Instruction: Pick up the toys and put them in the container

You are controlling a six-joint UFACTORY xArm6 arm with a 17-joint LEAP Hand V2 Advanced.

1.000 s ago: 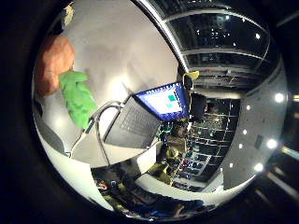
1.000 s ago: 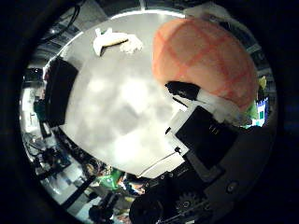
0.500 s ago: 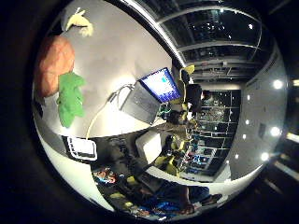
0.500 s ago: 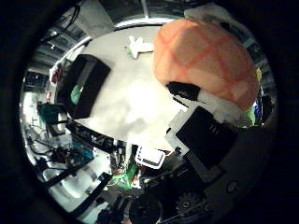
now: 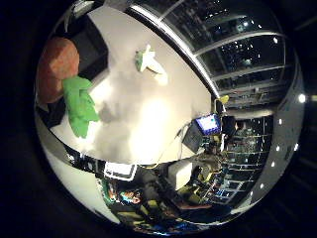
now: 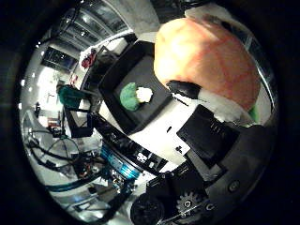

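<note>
Against the palm, the hand [image 6: 211, 136] curls round a soft orange plush pineapple with green felt leaves [image 6: 206, 56], near the black rectangular container [image 6: 140, 93]; light and squashy, best gripped mid-body.

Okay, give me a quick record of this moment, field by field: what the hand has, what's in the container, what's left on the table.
hand: right hand, fingers curled round the orange toy
held toy: orange toy with a green part, close to the palm
container: black tray on the white table
in container: one green and white toy
still on table: a white and green toy, apart from the tray
also on table: an open laptop at the far edge
</note>
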